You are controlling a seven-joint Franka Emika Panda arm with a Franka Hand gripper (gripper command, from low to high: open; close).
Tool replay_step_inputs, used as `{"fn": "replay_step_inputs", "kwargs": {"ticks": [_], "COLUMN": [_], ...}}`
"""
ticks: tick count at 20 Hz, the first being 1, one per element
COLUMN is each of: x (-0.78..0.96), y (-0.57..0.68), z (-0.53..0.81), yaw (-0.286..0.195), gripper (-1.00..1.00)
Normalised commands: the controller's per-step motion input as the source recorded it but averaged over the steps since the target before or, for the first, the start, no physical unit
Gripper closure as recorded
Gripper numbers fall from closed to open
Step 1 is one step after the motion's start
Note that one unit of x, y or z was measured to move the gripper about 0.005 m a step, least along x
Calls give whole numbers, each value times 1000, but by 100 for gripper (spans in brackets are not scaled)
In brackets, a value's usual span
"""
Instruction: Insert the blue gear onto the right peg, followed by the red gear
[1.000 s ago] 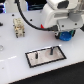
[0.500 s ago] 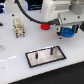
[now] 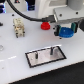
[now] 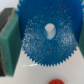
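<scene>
gripper (image 3: pixel 65 31) pinching blue gear (image 3: pixel 66 33), carrying it above tabletop (image 3: pixel 15 55) | right peg (image 3: pixel 50 50) standing bare | red gear (image 3: pixel 45 25) waiting, untouched

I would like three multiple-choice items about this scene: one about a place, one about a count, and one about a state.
1. Where is the blue gear?
A. On the right peg
B. Lying on the table
C. Between the gripper's fingers, above the table

2. How many pegs stand on the plate?
A. One
B. Two
C. Four

3. What is on the right peg?
A. Nothing
B. The red gear
C. The blue gear

Answers:
1. C: the exterior view shows the blue gear held at the gripper, clear of the plate, and the wrist view shows it close between the fingers.
2. B: two thin dark pins rise from the plate.
3. A: the peg is bare, and the red gear lies on the table beyond the plate.
</scene>
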Motion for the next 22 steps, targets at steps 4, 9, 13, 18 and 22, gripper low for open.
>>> {"fn": "replay_step_inputs", "kwargs": {"ticks": [4,9,13,18,22], "x": [589,583,531,362,234], "y": [-369,-338,-238,-225,-337], "z": [277,183,87,-6,-69], "yaw": [0,0,0,0,0], "gripper": [100,100,100,100,100]}}
